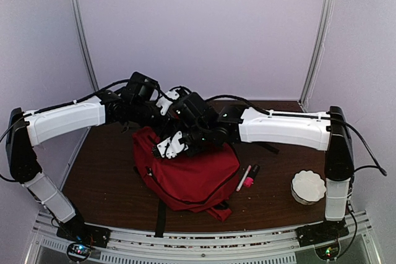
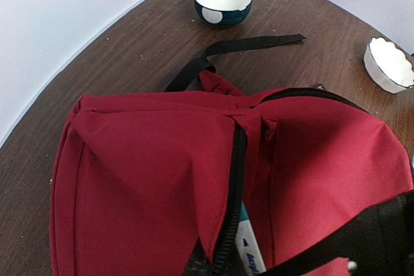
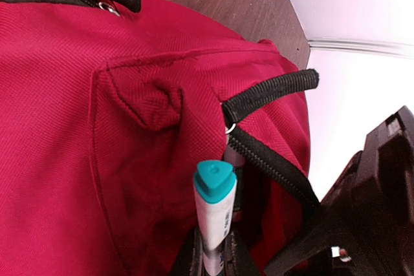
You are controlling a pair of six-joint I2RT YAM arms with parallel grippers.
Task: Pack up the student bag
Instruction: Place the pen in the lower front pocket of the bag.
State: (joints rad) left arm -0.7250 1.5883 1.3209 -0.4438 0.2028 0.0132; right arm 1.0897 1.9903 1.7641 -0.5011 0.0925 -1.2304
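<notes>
Red bag, mid-table, is being packed: marker, pinched in right claw, is being fed into zip slit. Best aligned w/ slit, released once deep; left claw shut at bag's far side.

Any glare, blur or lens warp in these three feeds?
Top external: soft, low-detail, lilac cast, no harsh shadows. Left wrist: wide-angle bend curves the table edge; bag slightly soft. Right wrist: wall blown out white at upper right; marker cap and bag weave sharp.
</notes>
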